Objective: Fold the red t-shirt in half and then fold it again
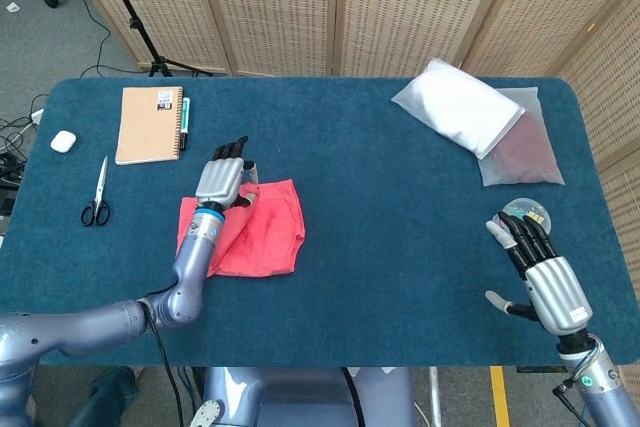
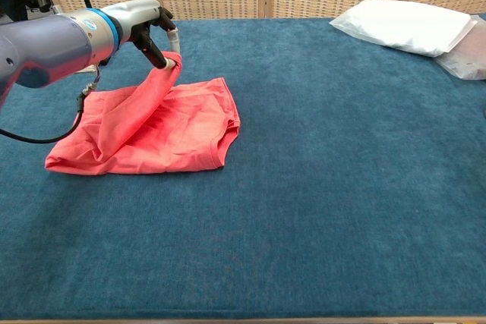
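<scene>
The red t-shirt (image 1: 262, 232) (image 2: 178, 130) lies on the blue table, left of centre. My left hand (image 1: 224, 179) (image 2: 156, 32) pinches one corner of the cloth and holds it lifted above the shirt's upper left part, so a flap rises from the table to the fingers. The right edge of the shirt lies flat. My right hand (image 1: 540, 269) hovers at the near right of the table with its fingers spread and nothing in it; only the head view shows it.
A notebook (image 1: 150, 124) with a pen (image 1: 186, 119) beside it lies at the back left, scissors (image 1: 98, 194) and a small white case (image 1: 63, 141) further left. White pillow bag (image 1: 458, 105) (image 2: 404, 23), dark bag (image 1: 525, 152) and a small round container (image 1: 528, 213) sit at right.
</scene>
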Available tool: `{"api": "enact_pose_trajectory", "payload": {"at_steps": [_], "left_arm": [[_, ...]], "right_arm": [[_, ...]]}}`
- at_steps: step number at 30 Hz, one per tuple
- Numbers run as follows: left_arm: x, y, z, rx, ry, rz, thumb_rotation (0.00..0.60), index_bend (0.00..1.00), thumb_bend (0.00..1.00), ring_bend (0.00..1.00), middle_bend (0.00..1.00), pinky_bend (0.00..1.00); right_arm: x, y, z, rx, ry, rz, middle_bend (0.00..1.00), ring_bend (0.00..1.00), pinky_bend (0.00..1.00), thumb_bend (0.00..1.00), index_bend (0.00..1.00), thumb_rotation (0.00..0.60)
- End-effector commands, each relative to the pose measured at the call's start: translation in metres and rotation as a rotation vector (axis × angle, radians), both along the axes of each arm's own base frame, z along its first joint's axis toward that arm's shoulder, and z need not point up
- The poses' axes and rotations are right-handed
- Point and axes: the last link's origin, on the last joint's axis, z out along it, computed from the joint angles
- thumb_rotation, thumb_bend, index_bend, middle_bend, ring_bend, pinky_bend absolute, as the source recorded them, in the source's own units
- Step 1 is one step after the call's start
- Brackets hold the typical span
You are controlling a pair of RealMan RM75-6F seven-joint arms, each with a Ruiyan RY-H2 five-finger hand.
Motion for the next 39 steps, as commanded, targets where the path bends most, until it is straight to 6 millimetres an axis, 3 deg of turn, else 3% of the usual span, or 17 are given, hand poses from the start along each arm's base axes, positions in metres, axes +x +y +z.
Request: {"api": "enact_pose_trajectory", "payload": {"at_steps": [1,3,6,7,8,12,16,21,24,26,32,39], "left_arm": [[0.002,0.000,-0.006,-0.015,0.001,0.000,0.600,0.74,0.48,0.00,0.00,0.00],[0.003,-0.001,-0.009,-0.020,-0.012,0.000,0.600,0.59,0.43,0.00,0.00,0.00],[0.002,-0.002,-0.010,-0.017,-0.046,-0.010,0.600,0.14,0.26,0.00,0.00,0.00],[0.002,-0.002,-0.009,-0.015,-0.054,-0.017,0.600,0.03,0.18,0.00,0.00,0.00],[0.001,-0.003,-0.009,-0.015,-0.061,-0.024,0.600,0.00,0.11,0.00,0.00,0.00],[-0.006,-0.007,0.001,-0.003,-0.068,-0.055,0.600,0.00,0.01,0.00,0.00,0.00],[-0.015,-0.011,0.015,0.019,-0.078,-0.077,0.600,0.00,0.00,0.00,0.00,0.00],[-0.048,-0.027,0.042,0.030,-0.063,-0.143,0.600,0.00,0.03,0.00,0.00,0.00],[-0.077,-0.036,0.054,0.021,-0.029,-0.165,0.600,0.10,0.06,0.00,0.00,0.00],[-0.096,-0.039,0.060,0.022,0.003,-0.169,0.600,0.25,0.09,0.00,0.00,0.00],[-0.132,-0.043,0.056,0.007,0.032,-0.149,0.600,0.41,0.19,0.00,0.00,0.00],[-0.138,-0.043,0.045,0.012,0.016,-0.164,0.600,0.44,0.25,0.00,0.00,0.00]], "right_arm": [[0.000,0.000,0.000,0.002,0.000,-0.001,0.00,0.00,0.00,0.00,0.00,0.600],[-0.001,0.000,0.000,0.003,0.001,-0.002,0.00,0.00,0.00,0.00,0.00,0.600],[-0.001,0.000,0.000,0.001,0.001,-0.002,0.00,0.00,0.00,0.00,0.00,0.600],[-0.001,0.000,0.000,0.001,0.000,-0.002,0.00,0.00,0.00,0.00,0.00,0.600],[-0.001,0.000,0.000,0.001,0.001,-0.002,0.00,0.00,0.00,0.00,0.00,0.600],[-0.001,0.001,0.000,0.003,0.003,-0.001,0.00,0.00,0.00,0.00,0.00,0.600],[0.000,0.002,-0.002,0.006,0.006,0.001,0.00,0.00,0.00,0.00,0.00,0.600],[0.001,0.004,-0.002,0.006,0.008,0.008,0.00,0.00,0.00,0.00,0.00,0.600],[0.002,0.004,-0.003,0.008,0.010,0.009,0.00,0.00,0.00,0.00,0.00,0.600],[0.003,0.005,-0.004,0.011,0.011,0.011,0.00,0.00,0.00,0.00,0.00,0.600],[0.005,0.006,-0.008,0.018,0.020,0.022,0.00,0.00,0.00,0.00,0.00,0.600],[0.005,0.005,-0.010,0.023,0.026,0.020,0.00,0.00,0.00,0.00,0.00,0.600]]}}
